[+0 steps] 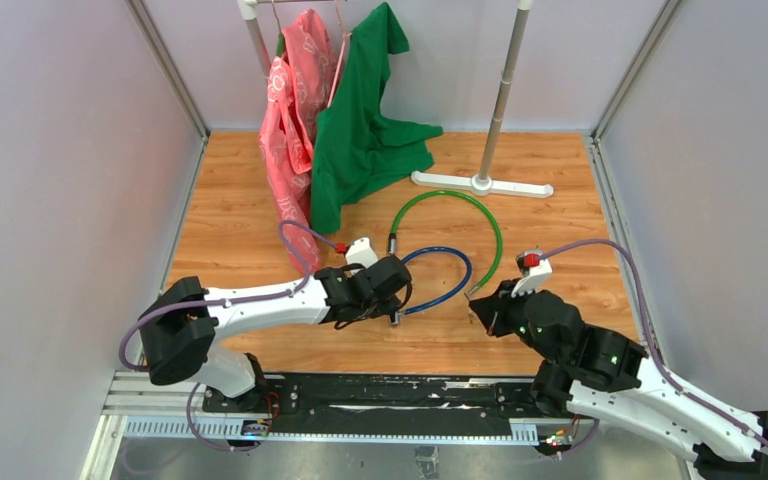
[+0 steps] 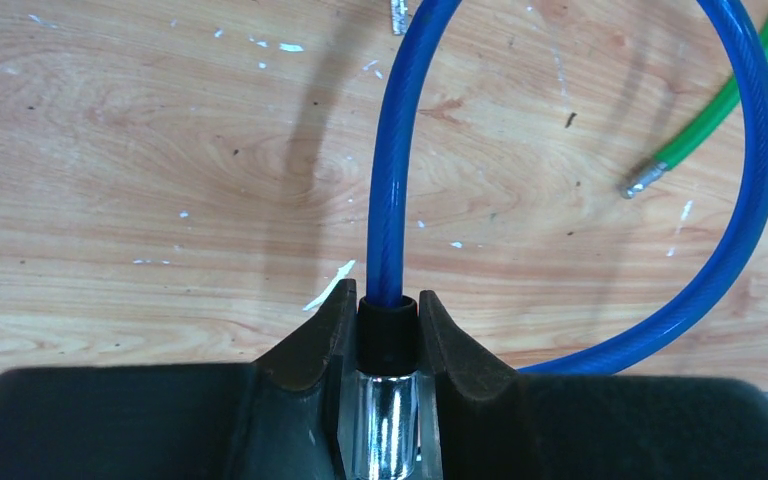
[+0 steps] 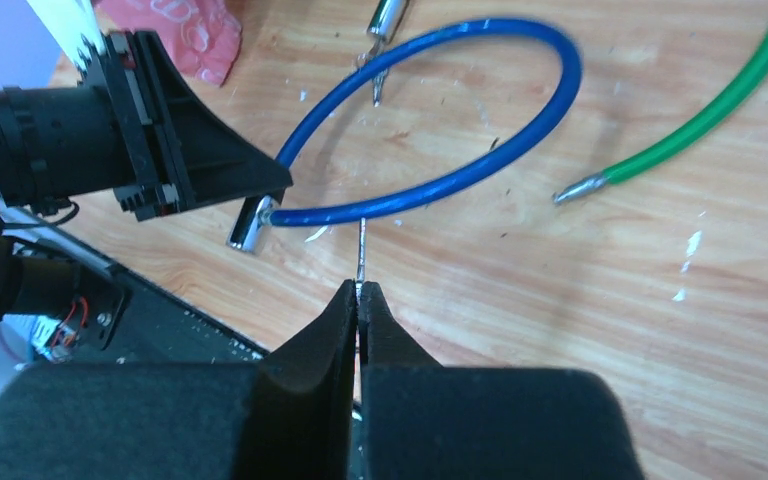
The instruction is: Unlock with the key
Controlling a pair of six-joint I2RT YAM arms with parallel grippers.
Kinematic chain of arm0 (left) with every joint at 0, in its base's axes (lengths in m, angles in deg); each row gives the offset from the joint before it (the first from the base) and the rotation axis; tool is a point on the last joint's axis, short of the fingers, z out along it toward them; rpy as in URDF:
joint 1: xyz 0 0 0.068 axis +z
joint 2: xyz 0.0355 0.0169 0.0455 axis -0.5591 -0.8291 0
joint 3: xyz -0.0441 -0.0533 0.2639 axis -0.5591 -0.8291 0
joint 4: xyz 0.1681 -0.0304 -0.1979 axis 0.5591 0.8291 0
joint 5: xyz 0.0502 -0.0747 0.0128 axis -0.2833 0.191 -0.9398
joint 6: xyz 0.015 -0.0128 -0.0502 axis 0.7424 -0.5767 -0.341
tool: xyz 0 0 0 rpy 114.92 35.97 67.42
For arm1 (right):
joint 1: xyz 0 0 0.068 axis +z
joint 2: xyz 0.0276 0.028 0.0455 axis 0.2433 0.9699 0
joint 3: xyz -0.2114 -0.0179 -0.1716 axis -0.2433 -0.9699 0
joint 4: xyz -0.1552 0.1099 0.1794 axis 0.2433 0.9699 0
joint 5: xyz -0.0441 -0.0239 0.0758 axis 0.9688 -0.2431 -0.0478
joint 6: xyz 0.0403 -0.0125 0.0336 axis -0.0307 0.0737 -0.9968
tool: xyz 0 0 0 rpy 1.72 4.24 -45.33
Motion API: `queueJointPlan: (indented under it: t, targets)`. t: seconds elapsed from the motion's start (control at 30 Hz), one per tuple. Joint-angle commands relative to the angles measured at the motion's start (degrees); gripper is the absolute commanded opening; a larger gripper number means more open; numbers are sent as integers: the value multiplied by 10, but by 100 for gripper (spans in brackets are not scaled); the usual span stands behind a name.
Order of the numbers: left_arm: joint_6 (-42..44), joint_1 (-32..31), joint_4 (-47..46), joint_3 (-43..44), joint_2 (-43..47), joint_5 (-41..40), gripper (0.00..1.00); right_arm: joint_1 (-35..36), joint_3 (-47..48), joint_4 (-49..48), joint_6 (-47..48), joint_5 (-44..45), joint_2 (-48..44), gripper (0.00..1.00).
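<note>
Your right gripper (image 3: pixel 360 292): fingers pressed together, pinching a thin silver metal key (image 3: pixel 361 250) that sticks out straight ahead. The key tip sits at the near edge of the blue plastic-coated cable loop (image 3: pixel 480 165); you cannot tell from the wrist view whether they touch. The chrome lock cylinder (image 3: pixel 250 228) at the blue loop's end lies just beside the key, apart from it.

Your left gripper (image 2: pixel 390 300): clamped around the black collar (image 2: pixel 388 335) where the blue loop joins that cylinder, with the cylinder between the fingers. The loop is held above the wooden tabletop (image 1: pixel 230 230).

Just beyond the blue loop, a green cable (image 1: pixel 480 215) arcs around it, with one metal tip bare. Farther beyond the loop stand the white rack base (image 1: pixel 480 184), a hanging green shirt (image 1: pixel 360 130) and a pink patterned garment (image 1: pixel 290 130).
</note>
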Motion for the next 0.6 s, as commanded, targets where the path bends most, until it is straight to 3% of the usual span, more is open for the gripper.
queueJointPlan:
  t: [0.0, 0.23, 0.57]
  targets:
    - [-32, -3, -50, -1, 15, -2, 0, 4, -41, -16, -91, -62, -18, 0]
    - [-56, -3, -83, -3, 5, 27, 0, 4, -110, -96, -192, -149, -40, 0]
    - [-110, -4, -111, 7, -23, 46, 0, 5, -170, -126, -253, -166, -67, 0]
